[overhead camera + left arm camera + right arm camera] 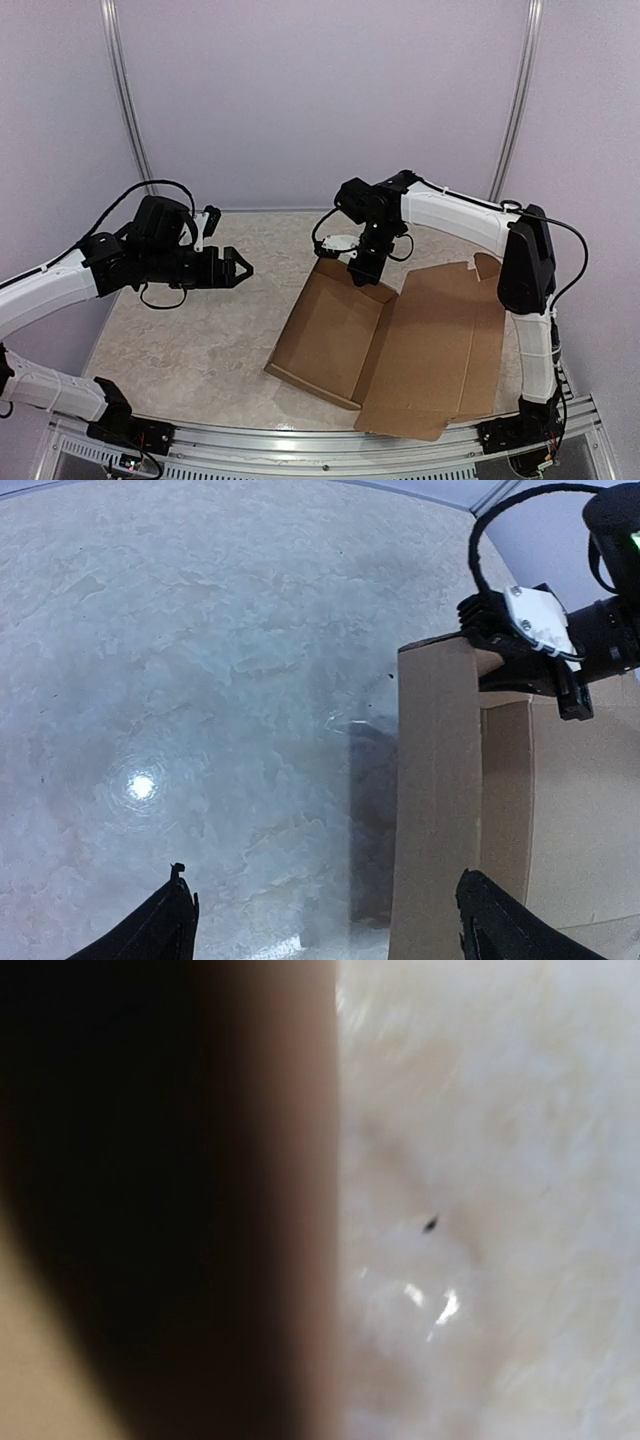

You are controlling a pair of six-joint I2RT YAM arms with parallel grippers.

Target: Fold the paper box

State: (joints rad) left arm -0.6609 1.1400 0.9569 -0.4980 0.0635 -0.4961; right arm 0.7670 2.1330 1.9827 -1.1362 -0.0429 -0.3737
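The paper box (425,340) is a brown cardboard sheet lying partly flat on the right half of the table. Its left panel (330,325) is tilted up, and in the left wrist view it rises as a tall wall (435,800). My right gripper (360,277) points down at the far top corner of that panel, its black fingers (487,630) shut on the cardboard edge. The right wrist view shows blurred cardboard (300,1210) close up on the left and the pale table top on the right, with no fingers visible. My left gripper (243,268) hovers left of the box, open and holding nothing, with the box wall near its right finger (500,920).
The marble table top (190,340) stretches between the left arm and the box. A metal rail (300,440) runs along the near edge. Pale walls and two upright posts (128,100) close the back. The box's flat flaps reach close to the right arm's base (520,430).
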